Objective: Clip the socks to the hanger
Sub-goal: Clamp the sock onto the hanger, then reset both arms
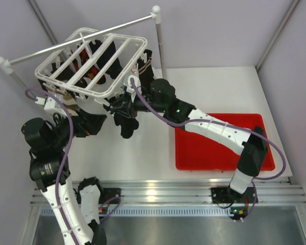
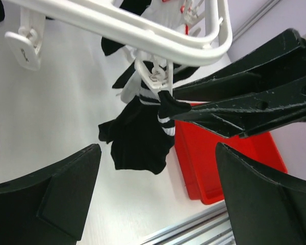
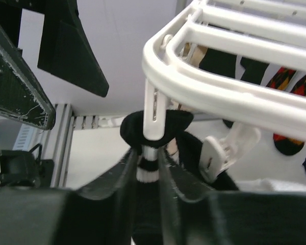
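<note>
A black striped sock [image 2: 137, 143] hangs by its cuff from a white clip [image 3: 154, 112] at the near corner of the white drying hanger [image 2: 143, 30]. The right gripper [image 3: 149, 158] flanks the cuff just under the clip with its jaws narrow; whether they pinch the fabric cannot be told. The left gripper [image 2: 158, 153] is spread wide, apart from the sock. To finish well, widen the right jaws gently and back away without tugging the cuff from the clip.

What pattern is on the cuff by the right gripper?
White stripes on the black sock; clearest in left wrist view.
</note>
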{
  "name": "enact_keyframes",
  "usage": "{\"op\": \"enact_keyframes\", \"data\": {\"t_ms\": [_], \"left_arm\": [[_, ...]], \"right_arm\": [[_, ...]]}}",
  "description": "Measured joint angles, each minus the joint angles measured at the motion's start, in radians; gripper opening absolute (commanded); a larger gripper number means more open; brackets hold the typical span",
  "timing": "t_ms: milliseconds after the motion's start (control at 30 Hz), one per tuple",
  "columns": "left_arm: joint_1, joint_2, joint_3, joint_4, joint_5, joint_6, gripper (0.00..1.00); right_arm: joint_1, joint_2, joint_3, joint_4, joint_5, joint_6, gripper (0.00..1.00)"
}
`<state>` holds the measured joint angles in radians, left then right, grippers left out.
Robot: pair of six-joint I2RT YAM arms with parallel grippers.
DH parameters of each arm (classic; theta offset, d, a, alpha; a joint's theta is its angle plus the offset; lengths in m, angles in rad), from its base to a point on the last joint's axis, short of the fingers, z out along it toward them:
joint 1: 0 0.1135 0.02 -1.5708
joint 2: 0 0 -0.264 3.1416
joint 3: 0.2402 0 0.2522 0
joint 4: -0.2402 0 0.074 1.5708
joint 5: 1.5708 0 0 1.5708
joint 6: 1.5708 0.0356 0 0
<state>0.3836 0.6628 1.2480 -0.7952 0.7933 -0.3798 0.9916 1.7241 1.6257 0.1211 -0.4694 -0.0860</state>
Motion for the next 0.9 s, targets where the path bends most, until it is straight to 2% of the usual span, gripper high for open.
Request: {"op": "enact_keyframes", "data": {"t_ms": [67, 167, 433, 567, 633, 900], "left_arm": [[0.0, -0.002, 0.002, -0.044, -0.001, 0.045, 0.98], [0.0, -0.016, 0.007, -0.114, -0.006, 0.121, 0.98], [0.0, -0.046, 0.049, -0.246, -0.031, 0.319, 0.98], [0.0, -0.046, 0.06, -0.289, -0.064, 0.407, 0.98], [0.0, -0.044, 0.062, -0.303, -0.085, 0.444, 0.98], [0.0, -0.01, 0.098, -0.311, -0.106, 0.517, 0.98]], "right_arm": [[0.0, -0.019, -0.025, -0.018, 0.001, -0.007, 0.36], [0.0, -0.055, -0.063, -0.051, 0.003, -0.011, 0.57], [0.001, -0.22, -0.185, -0.137, 0.044, -0.032, 0.79], [-0.019, -0.348, -0.269, -0.169, 0.068, -0.04, 1.0], [-0.065, -0.42, -0.321, -0.171, 0.065, -0.032, 1.0], [-0.374, -0.743, -0.549, -0.199, 0.1, -0.006, 1.0]]}}
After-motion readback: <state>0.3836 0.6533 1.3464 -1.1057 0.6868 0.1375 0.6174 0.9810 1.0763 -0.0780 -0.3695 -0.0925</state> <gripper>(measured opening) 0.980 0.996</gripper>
